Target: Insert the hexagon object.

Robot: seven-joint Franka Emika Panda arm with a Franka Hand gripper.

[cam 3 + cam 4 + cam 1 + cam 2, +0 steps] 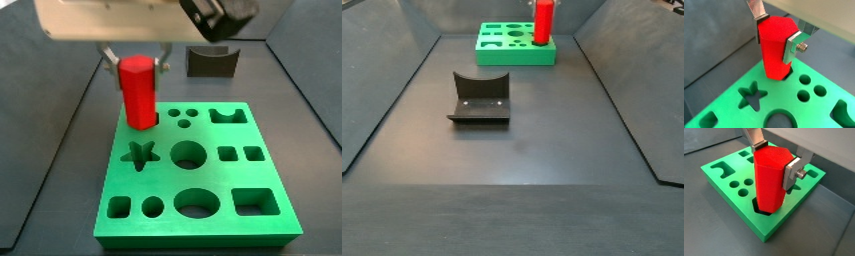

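Note:
The hexagon object [774, 47] is a tall bright red prism, upright, with its lower end just over the hexagon hole at a corner of the green board [784, 102]. It shows in both wrist views [769, 180] and both side views [138, 92] [543, 20]. My gripper [776, 34] is shut on its upper part, silver fingers [792, 47] pressed on two opposite faces. It is also in the other wrist view [775, 162] and a side view [134, 62]. All of the block stands above the board [724, 178].
The board [201, 170] has several other cut-outs: a star [140, 154], round holes, squares and a notch. The dark fixture [478, 97] stands mid-floor, apart from the board [509, 50]. Dark sloped walls ring the floor.

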